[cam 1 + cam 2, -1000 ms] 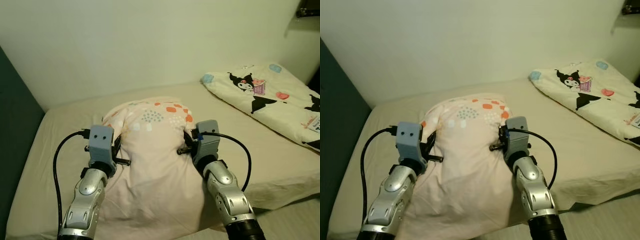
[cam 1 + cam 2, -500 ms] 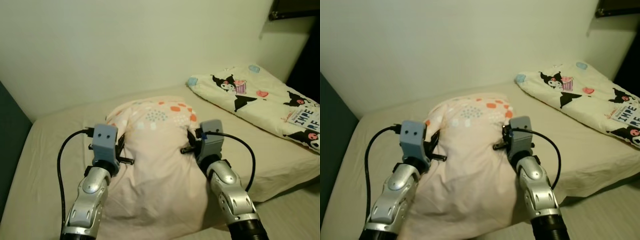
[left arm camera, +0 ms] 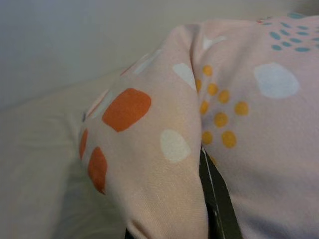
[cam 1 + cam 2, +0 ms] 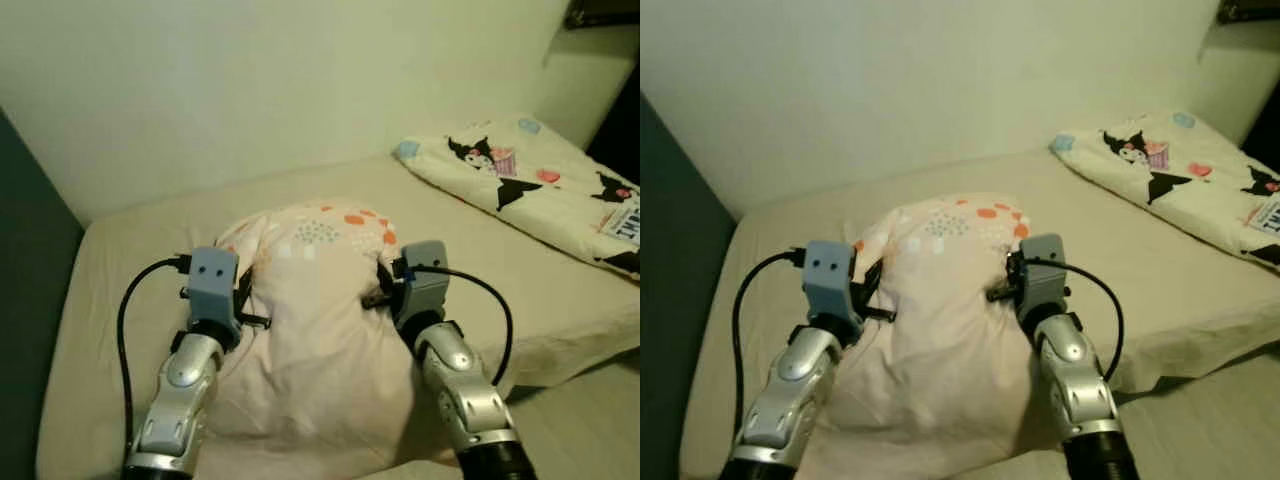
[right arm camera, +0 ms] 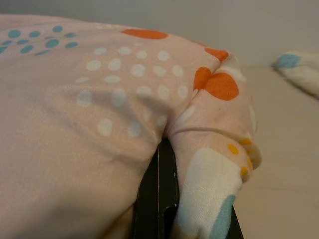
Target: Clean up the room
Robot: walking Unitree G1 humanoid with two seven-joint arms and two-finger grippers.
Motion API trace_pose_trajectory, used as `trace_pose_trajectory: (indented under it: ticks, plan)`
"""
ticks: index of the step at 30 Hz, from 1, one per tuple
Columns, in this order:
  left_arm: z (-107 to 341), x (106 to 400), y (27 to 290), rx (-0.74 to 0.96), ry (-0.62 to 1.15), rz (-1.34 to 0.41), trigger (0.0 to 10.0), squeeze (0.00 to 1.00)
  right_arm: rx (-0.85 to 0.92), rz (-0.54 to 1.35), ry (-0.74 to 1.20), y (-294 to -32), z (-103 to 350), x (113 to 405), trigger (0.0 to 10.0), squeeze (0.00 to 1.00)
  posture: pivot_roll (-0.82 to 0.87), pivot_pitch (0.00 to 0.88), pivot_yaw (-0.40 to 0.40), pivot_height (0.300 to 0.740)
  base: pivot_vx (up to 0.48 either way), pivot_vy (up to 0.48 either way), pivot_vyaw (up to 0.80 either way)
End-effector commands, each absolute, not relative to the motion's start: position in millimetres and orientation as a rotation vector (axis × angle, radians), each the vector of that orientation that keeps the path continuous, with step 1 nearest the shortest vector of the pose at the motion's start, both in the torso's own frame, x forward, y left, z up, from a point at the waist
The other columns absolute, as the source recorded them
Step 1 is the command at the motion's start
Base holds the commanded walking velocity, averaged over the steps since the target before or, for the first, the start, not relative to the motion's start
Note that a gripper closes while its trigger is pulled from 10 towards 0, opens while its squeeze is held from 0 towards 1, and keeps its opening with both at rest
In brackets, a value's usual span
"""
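A pink dotted pillow (image 4: 320, 300) is held up off the bed (image 4: 130, 250). The left gripper (image 4: 243, 300) and right gripper (image 4: 378, 290) each pinch a side of it, fingers apparently closed on fabric.

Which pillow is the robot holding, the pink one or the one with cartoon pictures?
The pink spotted pillow, gripped at each side by the left gripper and right gripper. The cartoon pillow lies apart, further right on the bed.

Pillow (image 4: 315, 300) held up, between both arms; cartoon pillow (image 4: 530, 175) far right, wall (image 4: 250, 80) behind.
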State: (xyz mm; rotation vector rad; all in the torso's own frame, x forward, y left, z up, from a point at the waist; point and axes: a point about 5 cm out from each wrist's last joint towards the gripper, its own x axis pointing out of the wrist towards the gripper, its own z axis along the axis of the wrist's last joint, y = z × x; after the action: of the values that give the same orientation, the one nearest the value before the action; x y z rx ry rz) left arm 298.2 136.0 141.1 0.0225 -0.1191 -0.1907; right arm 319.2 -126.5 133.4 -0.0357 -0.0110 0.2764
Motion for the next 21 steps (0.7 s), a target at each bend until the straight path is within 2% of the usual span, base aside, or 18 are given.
trace_pose_trajectory:
  ticks: [1, 9, 11, 21]
  plan:
    - [152.9, 298.3, 133.2, 0.021, -0.182, -0.206, 10.0, 0.00, -0.038, 0.307, -0.069, -118.3, 143.6, 319.5, 10.0, 0.00, -0.07, 0.094, 0.042, 0.740, 0.000, 0.439, 0.00]
    - [153.5, 298.6, 133.4, 0.021, -0.185, -0.206, 10.0, 0.00, -0.038, 0.307, -0.071, -117.8, 143.5, 319.4, 10.0, 0.00, -0.07, 0.093, 0.044, 0.740, 0.000, 0.429, 0.00]
    - [154.1, 298.3, 132.8, 0.018, -0.185, -0.207, 10.0, 0.00, -0.038, 0.307, -0.071, -117.9, 143.5, 319.4, 10.0, 0.00, -0.07, 0.093, 0.044, 0.740, 0.000, 0.000, 0.00]
    - [157.1, 296.1, 129.5, 0.057, -0.198, -0.212, 10.0, 0.00, -0.035, 0.307, -0.075, -116.8, 143.5, 319.6, 10.0, 0.00, -0.07, 0.095, 0.047, 0.740, 0.000, -0.451, 0.00]
